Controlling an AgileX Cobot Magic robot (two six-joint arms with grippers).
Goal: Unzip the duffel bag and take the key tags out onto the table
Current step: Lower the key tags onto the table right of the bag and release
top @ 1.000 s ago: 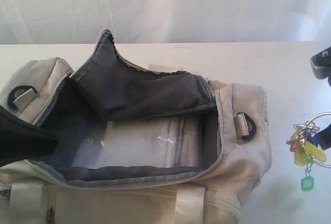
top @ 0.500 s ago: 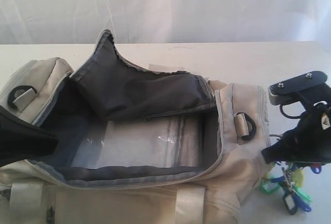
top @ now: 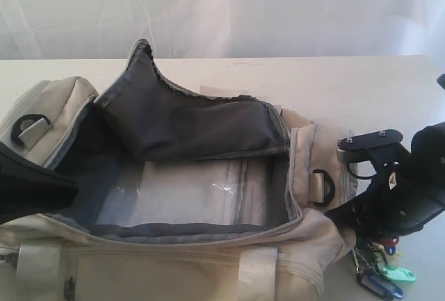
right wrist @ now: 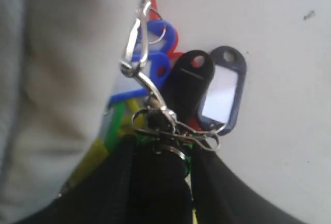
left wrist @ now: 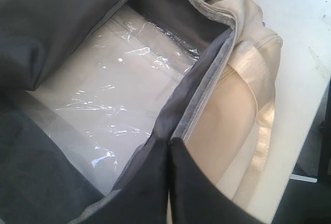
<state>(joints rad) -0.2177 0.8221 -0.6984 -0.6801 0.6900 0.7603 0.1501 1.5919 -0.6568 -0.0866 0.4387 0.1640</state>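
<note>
The beige duffel bag (top: pixel 208 273) lies unzipped on the white table (top: pixel 389 99), with its dark grey flap (top: pixel 188 124) folded back. My left gripper (top: pixel 66 191) is shut on the bag's near rim (left wrist: pixel 199 87), where its dark fingers (left wrist: pixel 207 193) pinch the grey trim and lining. My right gripper (top: pixel 372 235) hangs low beside the bag's right end and is shut on the rings of the key tags (top: pixel 381 273). In the right wrist view the key tags (right wrist: pixel 201 84) spread out against the table (right wrist: pixel 289 79) and the bag's side (right wrist: pixel 51 53).
A clear plastic-covered panel (top: pixel 188 193) lines the bag's floor. A white draped backdrop (top: pixel 222 9) hangs behind the table. The table's edge (left wrist: pixel 289 167) runs close to the bag's near side, with dark floor beyond it. A black D-ring (top: pixel 321 188) hangs on the bag's right end.
My right gripper has come down and leftward with the key tags, from hanging at the right edge to the table beside the bag's right end. The left gripper has held still.
</note>
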